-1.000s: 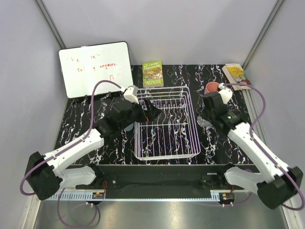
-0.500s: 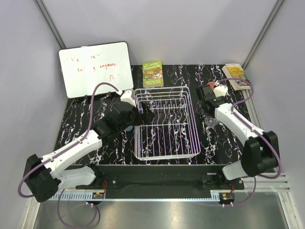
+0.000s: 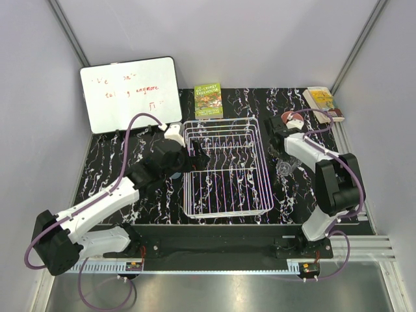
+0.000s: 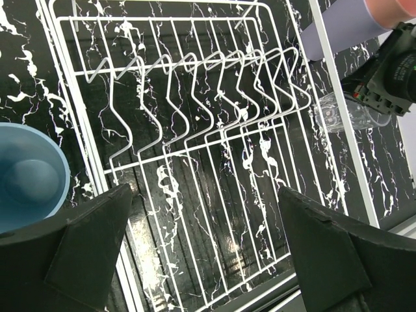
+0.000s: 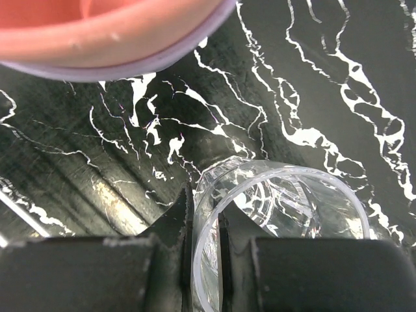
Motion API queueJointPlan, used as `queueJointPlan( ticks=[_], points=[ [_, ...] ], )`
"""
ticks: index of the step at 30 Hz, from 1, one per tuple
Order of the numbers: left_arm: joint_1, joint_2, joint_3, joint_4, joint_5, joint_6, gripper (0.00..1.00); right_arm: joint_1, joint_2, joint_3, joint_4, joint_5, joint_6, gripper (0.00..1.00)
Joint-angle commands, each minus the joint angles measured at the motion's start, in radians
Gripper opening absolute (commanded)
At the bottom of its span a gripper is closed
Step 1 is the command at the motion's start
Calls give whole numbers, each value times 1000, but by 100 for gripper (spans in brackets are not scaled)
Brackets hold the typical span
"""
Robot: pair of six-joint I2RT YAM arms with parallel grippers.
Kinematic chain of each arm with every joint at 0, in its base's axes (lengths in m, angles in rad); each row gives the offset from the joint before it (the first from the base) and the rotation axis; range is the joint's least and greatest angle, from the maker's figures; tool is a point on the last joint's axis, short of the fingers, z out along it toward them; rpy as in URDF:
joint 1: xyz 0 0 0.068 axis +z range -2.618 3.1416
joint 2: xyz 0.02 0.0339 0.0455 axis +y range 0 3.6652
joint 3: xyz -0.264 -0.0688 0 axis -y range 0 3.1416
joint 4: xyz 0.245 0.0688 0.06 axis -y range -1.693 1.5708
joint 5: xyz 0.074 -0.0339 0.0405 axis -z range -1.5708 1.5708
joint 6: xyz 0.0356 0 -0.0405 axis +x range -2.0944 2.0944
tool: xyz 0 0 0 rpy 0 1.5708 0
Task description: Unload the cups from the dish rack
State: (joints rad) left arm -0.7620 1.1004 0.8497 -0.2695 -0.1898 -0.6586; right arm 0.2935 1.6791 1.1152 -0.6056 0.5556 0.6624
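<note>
The white wire dish rack [image 3: 227, 195] stands mid-table with no cups in it; its dividers fill the left wrist view [image 4: 195, 110]. My left gripper [image 3: 200, 156] hangs open and empty over the rack's far left part [image 4: 205, 247]. A light blue cup [image 4: 26, 185] stands outside the rack's left side. My right gripper [image 3: 283, 156] is shut on the rim of the clear faceted glass [image 5: 286, 208], one finger inside and one outside [image 5: 207, 214]. The glass [image 3: 284, 170] is on the table right of the rack. A salmon-pink cup [image 3: 290, 119] sits nested in the lavender cup [image 5: 130, 62] behind it. The dark blue cup is out of view.
A whiteboard [image 3: 130, 94] leans at the back left. A green book [image 3: 208, 101] lies behind the rack and another book [image 3: 322, 101] at the back right corner. The right arm is folded close along the table's right side.
The right arm has folded in, its elbow swinging from the near right toward the rack, still holding the glass in about the same spot. The left gripper drew back slightly left.
</note>
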Motion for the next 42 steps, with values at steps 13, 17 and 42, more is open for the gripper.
queueJointPlan(
  ticks=[13, 17, 42],
  points=[
    [0, -22, 14, 7, -10, 19, 99, -4, -107, 0, 61, -66, -17, 29],
    [0, -22, 17, -2, -25, 22, 99, -4, -188, 6, 56, -82, -38, 36],
    [-146, 49, 112, -240, -378, 22, 99, 361, -702, -140, 73, -48, -150, 100]
  ],
)
